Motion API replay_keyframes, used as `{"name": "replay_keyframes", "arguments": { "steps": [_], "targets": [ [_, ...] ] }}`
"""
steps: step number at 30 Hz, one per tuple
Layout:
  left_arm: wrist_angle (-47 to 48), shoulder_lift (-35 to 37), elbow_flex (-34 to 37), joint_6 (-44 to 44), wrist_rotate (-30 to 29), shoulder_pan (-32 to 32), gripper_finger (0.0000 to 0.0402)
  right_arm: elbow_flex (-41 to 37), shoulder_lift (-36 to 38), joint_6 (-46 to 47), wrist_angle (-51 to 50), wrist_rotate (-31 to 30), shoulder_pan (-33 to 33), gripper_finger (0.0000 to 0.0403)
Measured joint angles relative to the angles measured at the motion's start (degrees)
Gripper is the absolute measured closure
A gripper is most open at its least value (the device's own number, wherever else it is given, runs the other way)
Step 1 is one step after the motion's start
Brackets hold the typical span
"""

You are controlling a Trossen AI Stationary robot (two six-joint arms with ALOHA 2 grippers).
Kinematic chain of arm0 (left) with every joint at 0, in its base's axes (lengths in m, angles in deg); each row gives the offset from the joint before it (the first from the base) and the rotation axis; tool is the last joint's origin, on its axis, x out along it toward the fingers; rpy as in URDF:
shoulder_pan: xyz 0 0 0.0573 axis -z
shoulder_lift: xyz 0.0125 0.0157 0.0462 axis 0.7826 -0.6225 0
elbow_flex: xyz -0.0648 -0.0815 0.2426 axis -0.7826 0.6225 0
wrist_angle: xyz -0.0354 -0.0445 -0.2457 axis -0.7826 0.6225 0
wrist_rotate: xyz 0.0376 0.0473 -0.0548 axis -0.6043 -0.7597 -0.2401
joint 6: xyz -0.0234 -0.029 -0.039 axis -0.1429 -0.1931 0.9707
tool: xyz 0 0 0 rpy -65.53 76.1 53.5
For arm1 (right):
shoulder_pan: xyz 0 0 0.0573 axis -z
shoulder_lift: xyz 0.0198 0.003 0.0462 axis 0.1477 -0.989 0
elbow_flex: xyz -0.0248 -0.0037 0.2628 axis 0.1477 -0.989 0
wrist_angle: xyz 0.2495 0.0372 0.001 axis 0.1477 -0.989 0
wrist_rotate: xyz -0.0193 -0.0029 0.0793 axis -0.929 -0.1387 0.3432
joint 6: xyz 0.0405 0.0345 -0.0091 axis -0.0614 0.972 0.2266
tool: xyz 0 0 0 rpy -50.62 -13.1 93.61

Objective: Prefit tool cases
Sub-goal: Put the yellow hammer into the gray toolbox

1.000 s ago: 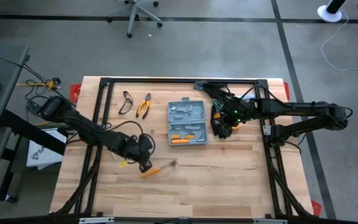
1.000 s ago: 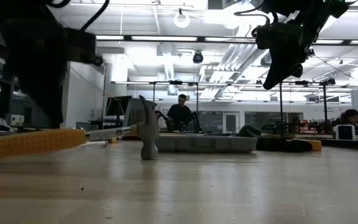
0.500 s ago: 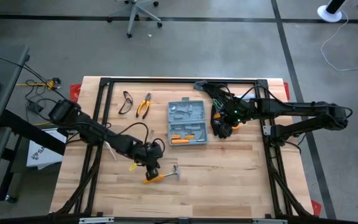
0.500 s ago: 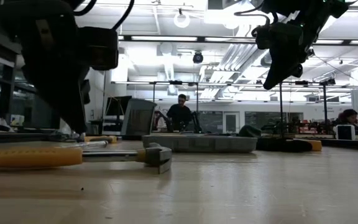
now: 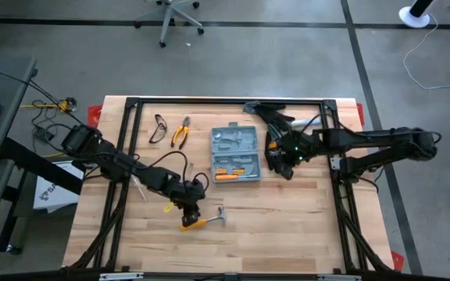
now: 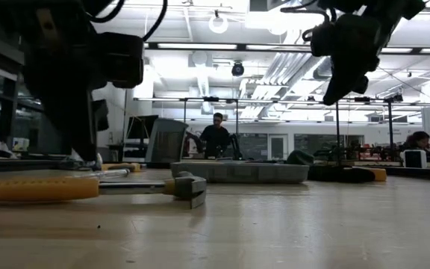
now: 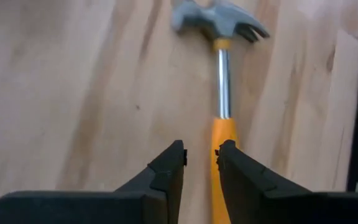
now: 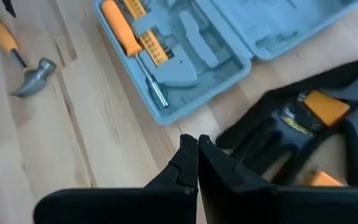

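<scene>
Tool case (image 5: pixel 235 153) is lying open near the middle of the desk, toward its far edge, both grey-blue plastic halves showing moulded recesses. An orange-handled screwdriver (image 5: pixel 226 176) and a row of bits are already sitting in the near half, and a metal piece I cannot name is resting in the far one; most recesses are looking unfilled, so the fitting seems only partly done.

Left gripper (image 5: pixel 191 208) is hovering low over the hammer (image 5: pixel 203 219), its dark fingers (image 7: pixel 166 168) standing slightly apart just above the orange handle and gripping nothing. The hammer, with steel head and shaft, is lying flat on the pale wood, well toward the near edge. It is waiting to go in, by my reading.

Right gripper (image 5: pixel 282 162) is hanging beside the case's right edge, fingers pressed together and empty, over black work gloves (image 8: pixel 303 134) with orange patches.

Orange-handled pliers (image 5: pixel 181 132) and safety glasses (image 5: pixel 158 129) are lying left of the case, toward the far edge.
</scene>
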Motion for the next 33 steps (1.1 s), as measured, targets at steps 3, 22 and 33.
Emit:
{"name": "replay_keyframes", "arguments": {
  "steps": [3,22,33],
  "targets": [
    [-0.07,-0.02,-0.79,4.3,-4.16,2.12,0.032,-4.34,-0.01,2.91,6.39,-1.1,-3.03,0.0403],
    [14.81,-12.13,-16.35,1.68,-9.92,6.87,0.0322,-16.94,-0.05,25.38,22.4,-10.08,-18.98,0.0403],
    [13.4,-14.74,-16.11,-4.32,-9.87,8.03,0.0228,-16.9,-5.3,25.24,39.19,-8.7,-21.07,0.0403]
  ]
}}
